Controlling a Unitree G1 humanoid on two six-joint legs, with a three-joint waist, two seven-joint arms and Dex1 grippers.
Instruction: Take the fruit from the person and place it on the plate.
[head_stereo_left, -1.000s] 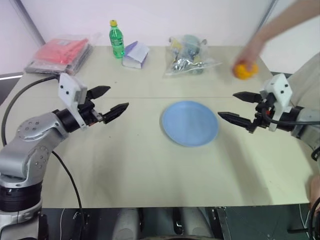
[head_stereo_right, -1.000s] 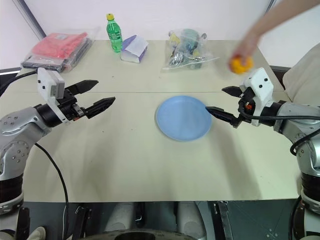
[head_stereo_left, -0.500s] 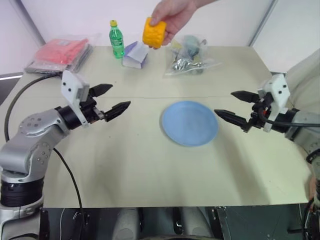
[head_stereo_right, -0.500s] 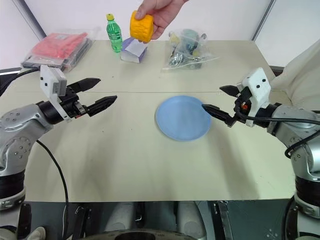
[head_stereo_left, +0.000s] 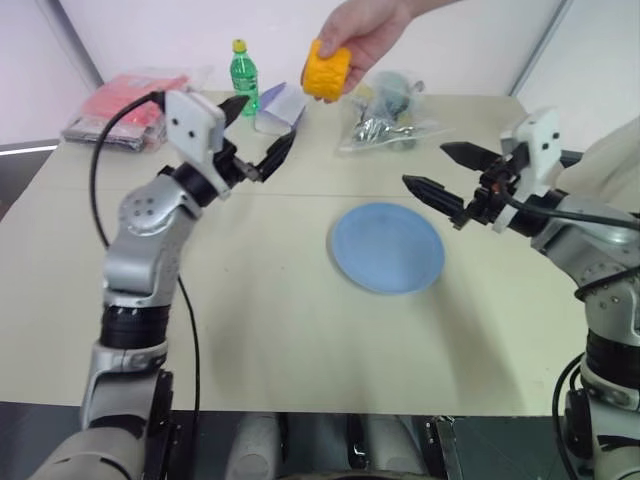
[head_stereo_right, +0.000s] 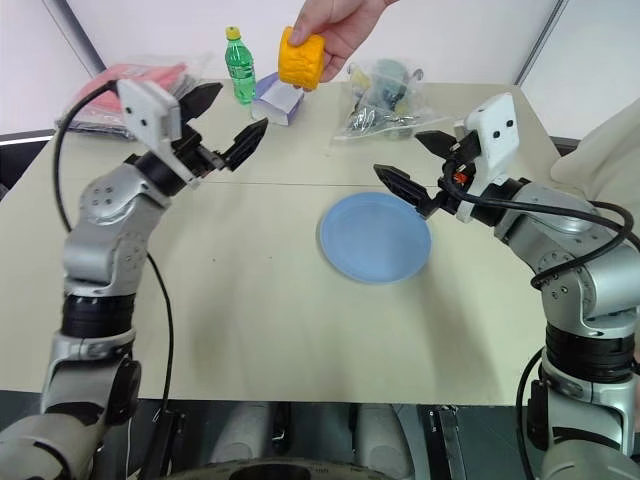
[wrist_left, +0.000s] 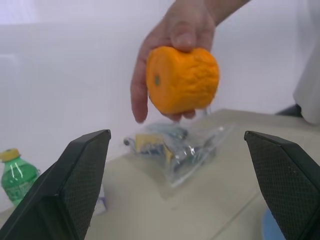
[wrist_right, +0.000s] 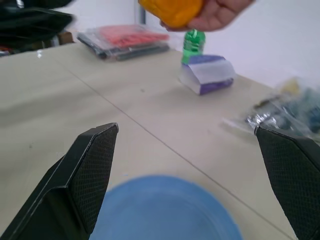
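The person's hand (head_stereo_left: 372, 24) holds the orange bumpy fruit (head_stereo_left: 327, 70) in the air above the table's back middle. My left gripper (head_stereo_left: 263, 122) is open, raised, and points up toward the fruit from its left, a short gap away. In the left wrist view the fruit (wrist_left: 182, 80) hangs above and between the open fingers (wrist_left: 80, 175). My right gripper (head_stereo_left: 424, 164) is open and hovers over the right rim of the light blue plate (head_stereo_left: 388, 247), which lies flat with nothing on it.
At the back of the table stand a green bottle (head_stereo_left: 241, 64), a purple-and-white box (head_stereo_left: 280, 105), a clear bag of items (head_stereo_left: 385, 110) and red packets (head_stereo_left: 125, 100). Bare tabletop lies in front of the plate.
The person's hand carried the fruit from the right to the back middle. My left gripper rose and swung right toward it. My right gripper moved left and up over the plate's edge.
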